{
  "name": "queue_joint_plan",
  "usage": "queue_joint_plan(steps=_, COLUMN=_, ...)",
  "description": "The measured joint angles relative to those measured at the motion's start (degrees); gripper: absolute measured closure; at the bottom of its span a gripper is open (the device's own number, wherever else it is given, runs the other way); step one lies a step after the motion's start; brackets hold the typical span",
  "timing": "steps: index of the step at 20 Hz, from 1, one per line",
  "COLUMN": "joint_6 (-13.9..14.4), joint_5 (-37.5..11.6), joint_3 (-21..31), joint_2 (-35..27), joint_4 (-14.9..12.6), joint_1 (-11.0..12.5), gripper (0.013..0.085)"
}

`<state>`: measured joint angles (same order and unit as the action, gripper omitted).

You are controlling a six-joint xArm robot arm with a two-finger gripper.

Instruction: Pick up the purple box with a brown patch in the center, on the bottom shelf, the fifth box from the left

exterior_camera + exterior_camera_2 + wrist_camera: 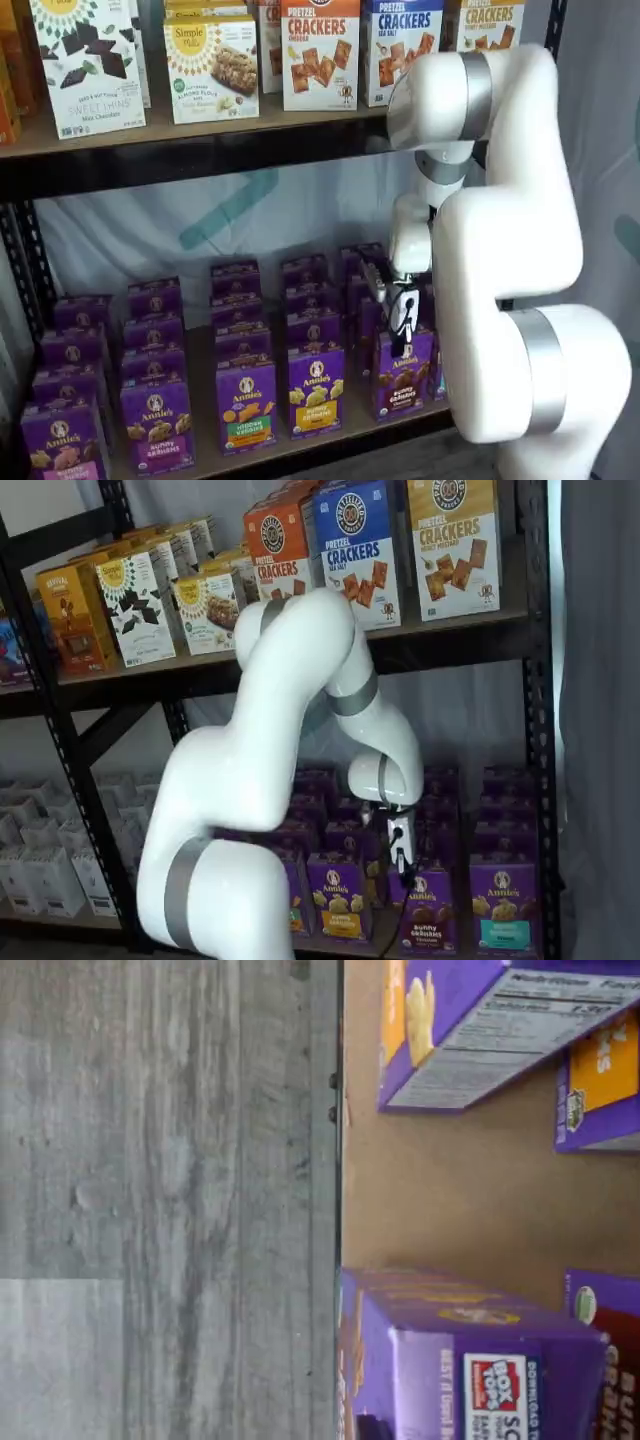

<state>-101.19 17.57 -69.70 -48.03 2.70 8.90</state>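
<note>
The purple box (403, 375) with dark brown bunny crackers stands upright at the front of the bottom shelf (350, 428), the second front carton from the right in that view. It also shows in a shelf view (432, 916). My gripper (404, 330) hangs in front of the upper part of the box's face, partly covering it. It also shows in a shelf view (400, 860). Its fingers show no plain gap and hold nothing that I can see. In the wrist view a dark brown carton edge (615, 1360) lies beside a purple carton top (470, 1360) on the tan board (450, 1200).
Rows of other purple cartons with yellow and tan bunnies (316, 390) fill the shelf to the left. A teal-banded purple carton (503, 905) stands to the right. Cracker boxes (320, 50) line the higher board. Black rack posts (535, 730) edge the sides. Grey floor (150, 1200) lies below.
</note>
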Motion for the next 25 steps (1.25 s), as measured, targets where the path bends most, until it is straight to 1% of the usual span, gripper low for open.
queue_joint_plan(steps=3, joint_6=1.1, joint_5=0.1, joint_3=3.1, joint_2=2.5, joint_4=-1.1, joint_1=-0.1, gripper=0.065)
queue_joint_plan(steps=8, joint_6=2.2, joint_5=-1.4, joint_3=9.5, joint_2=7.4, joint_4=-1.7, joint_1=-0.7, gripper=0.065)
queue_joint_plan(steps=10, joint_6=2.1, joint_5=-1.8, joint_3=12.1, joint_2=9.6, joint_4=-1.1, joint_1=-1.1, gripper=0.065)
queue_joint_plan(steps=15, joint_6=1.5, joint_5=-0.5, joint_3=18.7, joint_2=16.5, joint_4=1.2, joint_1=-2.7, gripper=0.065)
queue_joint_plan(steps=17, joint_6=2.9, joint_5=0.6, joint_3=21.5, joint_2=19.8, joint_4=0.5, joint_1=-3.4, gripper=0.065)
queue_joint_plan(steps=22, joint_6=7.2, joint_5=2.5, joint_3=27.7, joint_2=27.0, joint_4=-2.8, joint_1=-4.5, gripper=0.065)
queue_joint_plan(steps=24, joint_6=7.4, joint_5=2.6, joint_3=29.6, joint_2=29.1, joint_4=-2.7, joint_1=-4.8, gripper=0.065)
queue_joint_plan(steps=25, joint_6=7.1, joint_5=2.9, joint_3=30.5, joint_2=30.3, joint_4=-2.2, joint_1=-5.0, gripper=0.065)
